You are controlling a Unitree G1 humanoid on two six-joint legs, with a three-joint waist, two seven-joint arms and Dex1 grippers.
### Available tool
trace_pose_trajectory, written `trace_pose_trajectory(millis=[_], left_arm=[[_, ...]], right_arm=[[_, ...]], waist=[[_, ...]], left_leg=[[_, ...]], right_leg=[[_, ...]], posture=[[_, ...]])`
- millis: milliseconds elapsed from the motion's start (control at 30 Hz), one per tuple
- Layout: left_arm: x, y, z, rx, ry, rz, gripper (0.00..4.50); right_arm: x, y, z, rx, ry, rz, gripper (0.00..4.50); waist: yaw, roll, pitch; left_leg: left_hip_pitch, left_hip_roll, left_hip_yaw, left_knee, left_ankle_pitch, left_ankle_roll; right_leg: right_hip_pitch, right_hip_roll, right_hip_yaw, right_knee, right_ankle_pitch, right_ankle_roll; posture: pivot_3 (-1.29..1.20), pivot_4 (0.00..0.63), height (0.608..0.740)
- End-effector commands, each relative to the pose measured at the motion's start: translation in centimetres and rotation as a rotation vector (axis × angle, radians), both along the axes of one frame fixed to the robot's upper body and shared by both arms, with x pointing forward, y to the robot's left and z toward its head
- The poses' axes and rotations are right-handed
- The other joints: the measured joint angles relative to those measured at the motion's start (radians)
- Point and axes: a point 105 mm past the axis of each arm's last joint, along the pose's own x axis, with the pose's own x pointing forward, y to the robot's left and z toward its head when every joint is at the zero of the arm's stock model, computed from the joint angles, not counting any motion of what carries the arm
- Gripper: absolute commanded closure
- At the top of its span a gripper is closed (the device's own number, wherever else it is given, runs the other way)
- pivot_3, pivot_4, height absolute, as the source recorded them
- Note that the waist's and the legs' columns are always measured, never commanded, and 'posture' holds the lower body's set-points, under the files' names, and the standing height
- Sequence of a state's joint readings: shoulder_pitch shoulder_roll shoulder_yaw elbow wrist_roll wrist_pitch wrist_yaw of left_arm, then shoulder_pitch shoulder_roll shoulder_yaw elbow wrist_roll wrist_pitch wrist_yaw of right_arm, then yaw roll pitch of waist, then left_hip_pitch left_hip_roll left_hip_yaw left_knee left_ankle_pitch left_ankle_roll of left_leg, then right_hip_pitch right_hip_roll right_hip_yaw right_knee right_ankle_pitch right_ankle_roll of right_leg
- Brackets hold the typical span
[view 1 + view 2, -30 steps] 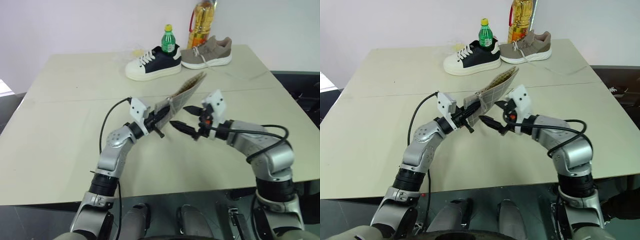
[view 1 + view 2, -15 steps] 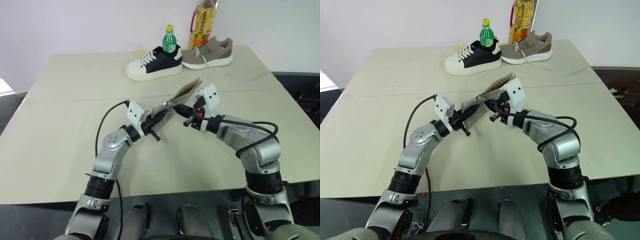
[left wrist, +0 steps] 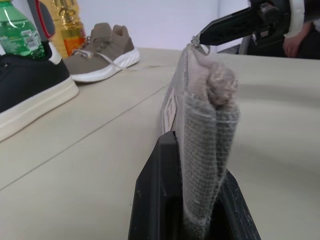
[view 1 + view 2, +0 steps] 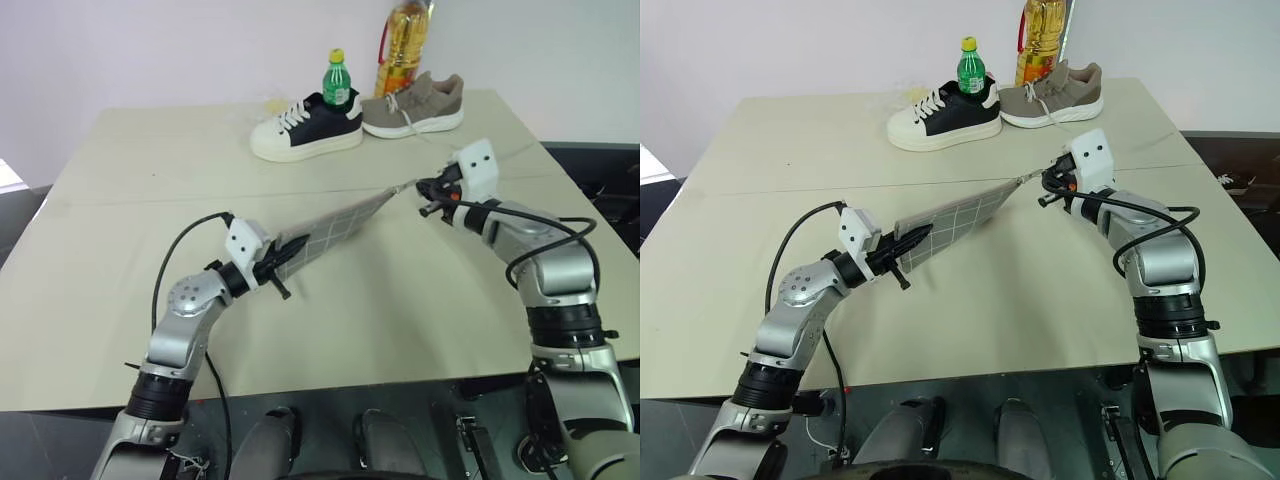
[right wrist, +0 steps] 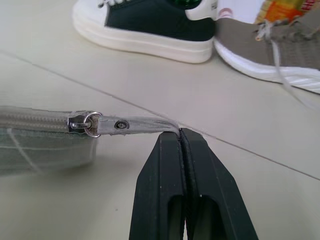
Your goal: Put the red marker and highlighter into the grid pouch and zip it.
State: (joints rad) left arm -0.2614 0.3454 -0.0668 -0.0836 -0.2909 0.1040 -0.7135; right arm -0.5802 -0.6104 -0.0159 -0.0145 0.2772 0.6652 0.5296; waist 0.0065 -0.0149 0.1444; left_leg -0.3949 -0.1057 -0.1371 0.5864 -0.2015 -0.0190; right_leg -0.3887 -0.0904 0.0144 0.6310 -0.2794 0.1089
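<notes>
Zipping well means the right claw (image 5: pixel 180 134), clenched on the zipper tab (image 5: pixel 145 124), pulls straight while the left claw (image 3: pixel 192 220) grips the pouch (image 4: pixel 335 228) taut.

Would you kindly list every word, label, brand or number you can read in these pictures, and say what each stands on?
No text can be read.
Green bottle: its label is too blurred to read.
Oil bottle: its orange label is too small to read.
Grid pouch: the small label on its side, seen in the left wrist view, shows no legible print.
</notes>
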Motion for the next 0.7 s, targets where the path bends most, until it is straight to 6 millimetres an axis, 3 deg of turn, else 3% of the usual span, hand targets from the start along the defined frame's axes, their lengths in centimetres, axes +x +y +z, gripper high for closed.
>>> trace_pose_trajectory(millis=[33, 100, 133, 233, 500, 700], left_arm=[[-0.6, 0.5, 0.4, 0.005, 0.002, -0.008, 3.85], [-1.1, 0.5, 0.0, 0.031, 0.02, -0.027, 3.15], [-1.5, 0.8, -0.3, 0.057, 0.027, -0.021, 2.62], [-2.8, 3.1, -1.8, 0.1, 0.094, 0.039, 1.21], [-5.9, 10.6, -5.6, 0.106, 0.293, 0.352, 1.21], [-6.1, 13.1, -5.7, 0.097, 0.279, 0.522, 1.21]], right_arm=[[-1.6, 1.1, 0.0, -0.054, -0.006, 0.128, 3.94], [-2.4, 1.3, -0.9, -0.059, 0.018, 0.183, 3.27], [-3.0, 1.3, -1.4, -0.066, 0.028, 0.214, 2.67], [-4.1, 0.3, -2.8, -0.106, 0.06, 0.247, 1.27], [-3.9, -1.8, -3.9, -0.022, 0.008, 0.188, 1.27], [-3.5, -0.7, -4.8, 0.061, 0.008, 0.198, 1.27]], waist=[[0.001, 0.0, 0.0], [0.003, 0.0, 0.0], [0.003, 0.0, 0.0], [0.001, 0.0, 0.0], [0.005, 0.0, 0.0], [0.008, 0.0, 0.001]], left_leg=[[0.0, 0.0, 0.0, 0.0, 0.0, 0.0], [0.0, 0.0, 0.0, 0.0, 0.0, 0.0], [0.0, 0.0, 0.0, 0.0, 0.0, 0.0], [0.0, 0.0, 0.0, 0.0, -0.001, 0.001], [0.0, 0.0, 0.001, 0.0, -0.001, 0.001], [0.0, 0.0, 0.001, 0.001, -0.001, 0.001]], right_leg=[[0.0, 0.0, 0.0, 0.0, 0.0, 0.0], [0.0, 0.0, 0.0, 0.0, 0.0, 0.0], [0.0, 0.0, 0.0, 0.0, 0.0, 0.0], [0.0, -0.001, 0.0, -0.001, 0.0, 0.0], [0.001, -0.002, 0.0, -0.002, -0.003, -0.004], [0.001, -0.003, 0.0, -0.002, -0.003, -0.004]], posture=[[0.0, 0.15, 0.74], [0.0, 0.15, 0.74], [0.0, 0.15, 0.74], [0.0, 0.15, 0.74], [0.0, 0.15, 0.74], [0.0, 0.15, 0.74]])
